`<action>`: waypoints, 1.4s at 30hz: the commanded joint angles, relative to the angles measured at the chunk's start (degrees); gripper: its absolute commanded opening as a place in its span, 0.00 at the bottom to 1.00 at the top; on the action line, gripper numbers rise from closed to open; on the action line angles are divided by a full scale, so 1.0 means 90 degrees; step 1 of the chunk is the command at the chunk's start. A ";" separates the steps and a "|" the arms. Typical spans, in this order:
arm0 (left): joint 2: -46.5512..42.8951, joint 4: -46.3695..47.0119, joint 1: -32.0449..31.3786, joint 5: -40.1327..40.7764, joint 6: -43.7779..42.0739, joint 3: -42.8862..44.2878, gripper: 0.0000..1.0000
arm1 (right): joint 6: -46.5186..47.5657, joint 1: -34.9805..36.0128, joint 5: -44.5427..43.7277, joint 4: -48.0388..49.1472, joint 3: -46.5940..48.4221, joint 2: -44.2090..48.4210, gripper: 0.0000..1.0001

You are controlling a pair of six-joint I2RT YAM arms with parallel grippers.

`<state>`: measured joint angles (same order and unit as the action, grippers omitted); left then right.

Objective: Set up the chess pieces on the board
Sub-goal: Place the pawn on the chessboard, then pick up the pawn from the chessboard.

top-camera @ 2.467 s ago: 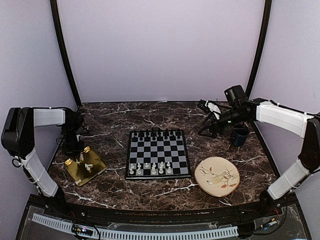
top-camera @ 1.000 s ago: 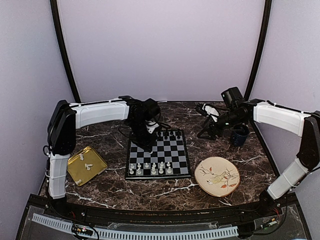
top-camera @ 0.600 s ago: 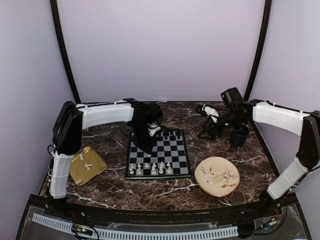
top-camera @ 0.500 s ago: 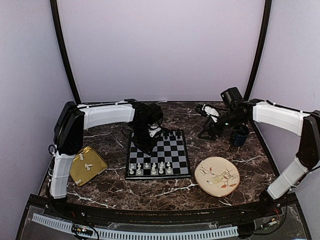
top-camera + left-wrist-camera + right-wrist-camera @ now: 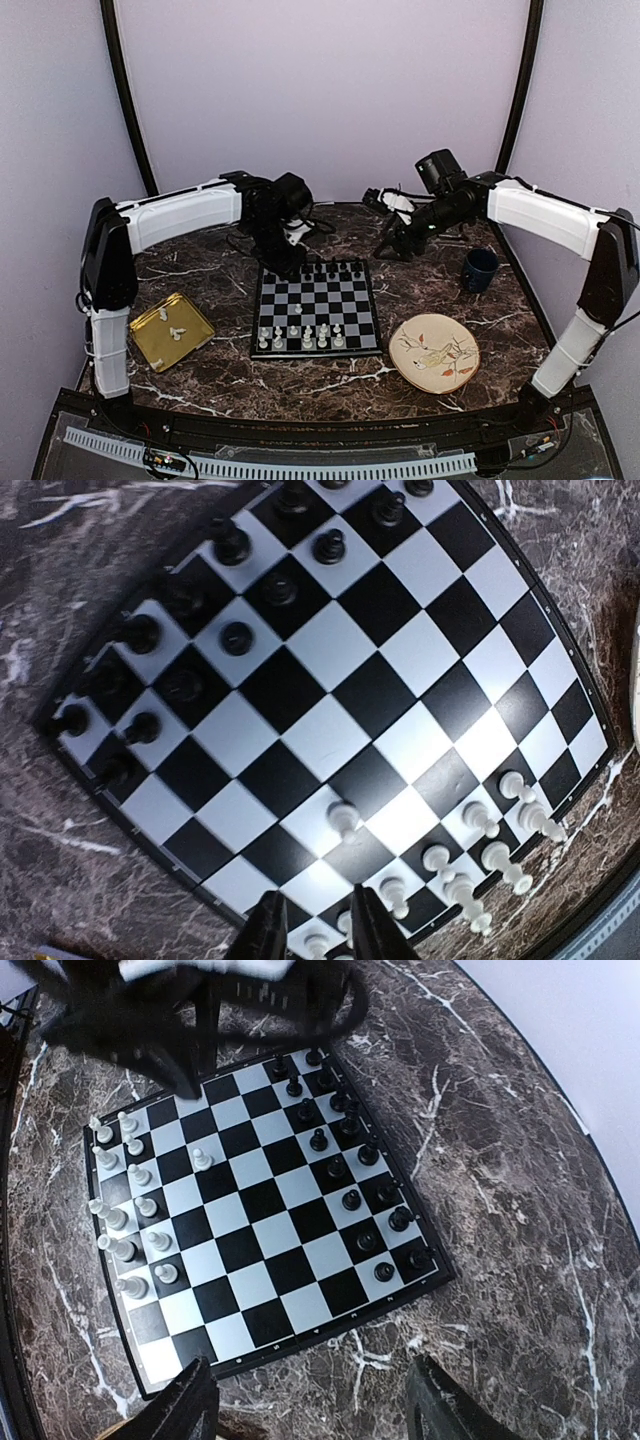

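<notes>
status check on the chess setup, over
Left gripper slightly open, empty, over the board. Right gripper wide open, empty. One white piece stands alone ahead of the white rows; a few more wait in the gold tray. No obstruction seen.

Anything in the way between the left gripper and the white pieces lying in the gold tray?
Nothing visible. The left gripper hangs near the board's far left corner. Only bare marble tabletop lies between there and the gold tray, where the white pieces lie uncovered.
</notes>
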<state>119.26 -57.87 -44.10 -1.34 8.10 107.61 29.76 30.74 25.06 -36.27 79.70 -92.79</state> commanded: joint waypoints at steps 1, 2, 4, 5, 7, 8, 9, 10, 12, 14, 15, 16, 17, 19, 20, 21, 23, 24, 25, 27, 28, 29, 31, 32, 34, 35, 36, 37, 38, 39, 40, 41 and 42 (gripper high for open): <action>-0.1468 0.0892 0.0691 0.0171 0.0000 -0.0870 0.25 | 0.0032 0.0410 -0.0254 -0.0396 0.0579 -0.0650 0.64; -0.1687 0.1194 0.0890 0.0094 0.0049 -0.1147 0.25 | 0.0027 0.0523 -0.0299 -0.0445 0.0746 -0.0823 0.63; -0.2139 0.1832 0.1423 -0.0171 0.0127 -0.1874 0.25 | 0.0019 0.0765 -0.0343 -0.0585 0.1158 -0.1208 0.63; -0.2376 0.2176 0.1617 -0.0275 0.0122 -0.2186 0.25 | 0.0003 0.0895 -0.0350 -0.0676 0.1379 -0.1432 0.62; -0.2780 0.2831 0.1860 -0.0303 0.0036 -0.2774 0.25 | -0.0027 0.1126 -0.0361 -0.0899 0.1840 -0.1919 0.62; -0.2973 0.3078 0.1933 -0.0223 -0.0003 -0.3047 0.25 | -0.0038 0.1251 -0.0377 -0.1033 0.2077 -0.2147 0.61; -0.3129 0.3297 0.1981 -0.0101 -0.0005 -0.3258 0.25 | -0.0043 0.1396 -0.0403 -0.1141 0.2289 -0.2349 0.61; -0.3263 0.3424 0.2010 0.0034 0.0047 -0.3416 0.25 | -0.0042 0.1496 -0.0433 -0.1245 0.2473 -0.2531 0.60; -0.3506 0.3657 0.2089 0.0221 0.0113 -0.3733 0.25 | -0.0055 0.1672 -0.0531 -0.1379 0.2794 -0.2877 0.58; -0.3787 0.4018 0.2133 0.0457 0.0121 -0.4143 0.25 | -0.0055 0.1831 -0.0642 -0.1567 0.3274 -0.3245 0.57; -0.3896 0.4195 0.2165 0.0532 0.0101 -0.4312 0.25 | -0.0048 0.1895 -0.0666 -0.1707 0.3494 -0.3423 0.57; -0.3984 0.4286 0.2210 0.0548 0.0091 -0.4396 0.25 | -0.0054 0.1953 -0.0681 -0.1845 0.3724 -0.3605 0.56; -0.4013 0.4249 0.2229 0.0560 0.0076 -0.4397 0.25 | -0.0061 0.2003 -0.0684 -0.1924 0.3939 -0.3754 0.56; -0.4054 0.4170 0.2281 0.0720 0.0116 -0.4337 0.25 | -0.0097 0.2074 -0.0691 -0.2028 0.4286 -0.4054 0.55; -0.4082 0.4156 0.2309 0.0775 0.0162 -0.4335 0.25 | -0.0122 0.2102 -0.0693 -0.2064 0.4419 -0.4183 0.55; -0.4118 0.4154 0.2341 0.0785 0.0199 -0.4335 0.25 | -0.0145 0.2131 -0.0695 -0.2086 0.4547 -0.4302 0.55; -0.4197 0.4177 0.2386 0.0796 0.0257 -0.4358 0.25 | -0.0183 0.2176 -0.0672 -0.2109 0.4732 -0.4510 0.53; -0.4235 0.4217 0.2419 0.0811 0.0267 -0.4396 0.25 | -0.0212 0.2203 -0.0657 -0.2117 0.4808 -0.4604 0.53; -0.4253 0.4239 0.2432 0.0807 0.0291 -0.4416 0.25 | -0.0251 0.2222 -0.0650 -0.2121 0.4887 -0.4696 0.52; -0.4236 0.4203 0.2486 0.0762 0.0370 -0.4396 0.25 | -0.0310 0.2259 -0.0637 -0.2148 0.4999 -0.4836 0.51; -0.4222 0.4181 0.2506 0.0706 0.0402 -0.4375 0.25 | -0.0346 0.2274 -0.0654 -0.2153 0.5050 -0.4918 0.51; -0.4210 0.4172 0.2519 0.0631 0.0419 -0.4354 0.25 | -0.0389 0.2284 -0.0701 -0.2152 0.5082 -0.4966 0.50; -0.4199 0.4173 0.2519 0.0535 0.0442 -0.4361 0.25 | -0.0466 0.2306 -0.0791 -0.2116 0.5127 -0.5018 0.49; -0.4190 0.4174 0.2518 0.0510 0.0439 -0.4364 0.25 | -0.0498 0.2312 -0.0816 -0.2108 0.5141 -0.5047 0.49; -0.4166 0.4171 0.2520 0.0462 0.0448 -0.4361 0.26 | -0.0540 0.2307 -0.0856 -0.2107 0.5174 -0.5108 0.49; -0.4155 0.4173 0.2522 0.0440 0.0445 -0.4360 0.26 | -0.0553 0.2307 -0.0844 -0.2112 0.5186 -0.5141 0.49; -0.4143 0.4171 0.2524 0.0413 0.0445 -0.4359 0.26 | -0.0553 0.2314 -0.0822 -0.2118 0.5187 -0.5167 0.48; -0.4127 0.4165 0.2525 0.0401 0.0441 -0.4362 0.26 | -0.0561 0.2316 -0.0806 -0.2122 0.5188 -0.5190 0.47; -0.4114 0.4154 0.2524 0.0388 0.0456 -0.4352 0.26 | -0.0583 0.2319 -0.0789 -0.2127 0.5195 -0.5217 0.46; -0.4090 0.4154 0.2525 0.0382 0.0459 -0.4347 0.26 | -0.0594 0.2317 -0.0767 -0.2139 0.5202 -0.5239 0.45; -0.4069 0.4136 0.2521 0.0369 0.0466 -0.4343 0.26 | -0.0600 0.2324 -0.0757 -0.2150 0.5215 -0.5254 0.44; -0.4052 0.4121 0.2525 0.0366 0.0472 -0.4327 0.26 | -0.0602 0.2326 -0.0732 -0.2151 0.5216 -0.5272 0.42; -0.4036 0.4113 0.2524 0.0346 0.0470 -0.4321 0.26 | -0.0602 0.2334 -0.0711 -0.2165 0.5224 -0.5291 0.41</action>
<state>82.81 -21.02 -21.65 2.85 11.77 68.73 25.15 51.07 18.13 -55.00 124.92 -139.20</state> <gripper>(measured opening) 0.257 0.430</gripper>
